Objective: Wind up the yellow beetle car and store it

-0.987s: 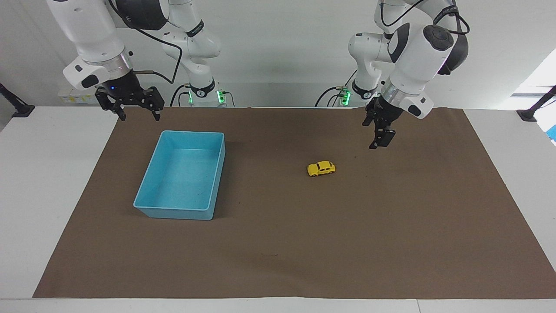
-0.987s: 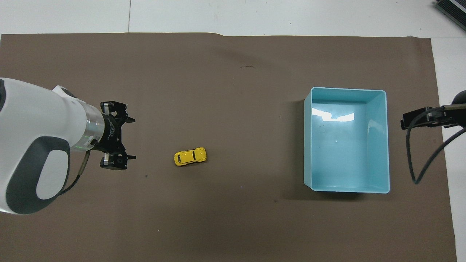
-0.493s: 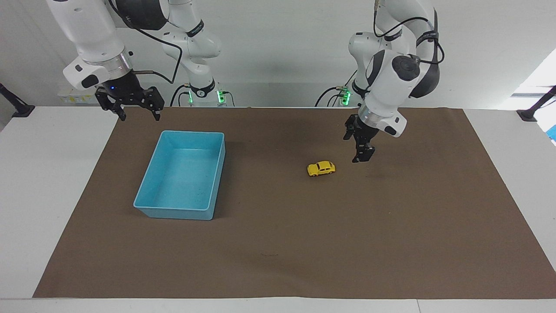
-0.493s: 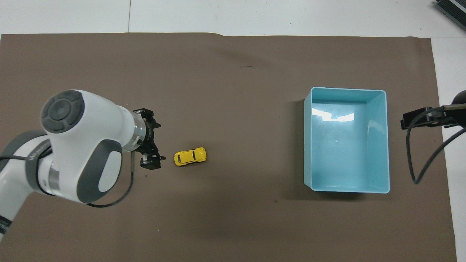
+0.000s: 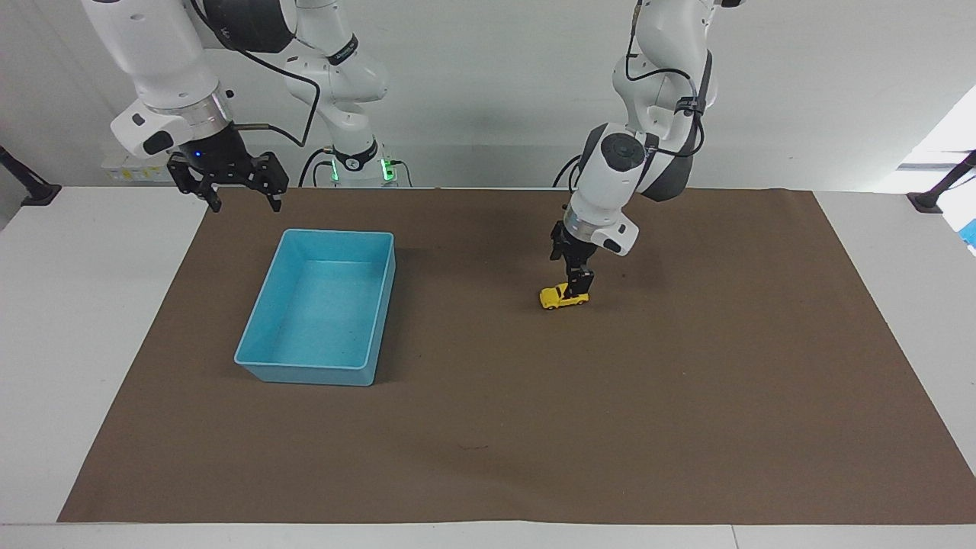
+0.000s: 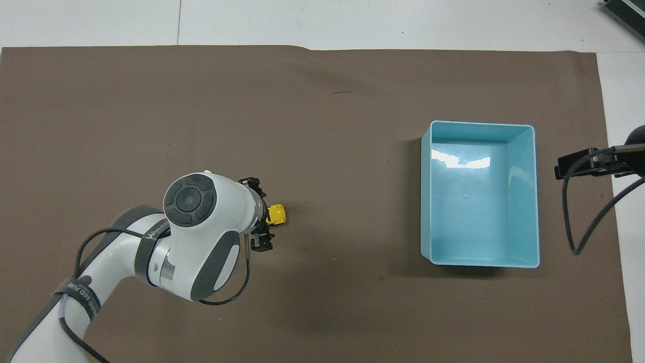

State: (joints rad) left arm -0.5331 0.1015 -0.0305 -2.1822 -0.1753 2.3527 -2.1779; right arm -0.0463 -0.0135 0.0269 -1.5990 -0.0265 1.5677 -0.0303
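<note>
Black two-finger left gripper (image 5: 577,288), fingers spread, pointing straight down above the yellow beetle car (image 5: 562,298); grip not closed, so we log it as released. A second ago we had it raised, toward the left arm's end. The car sits on the brown mat (image 5: 686,427), at 9 o'clock from the blue bin (image 6: 535,201) overhead. Right gripper (image 5: 242,200) waits, parted, above the mat's edge.
</note>
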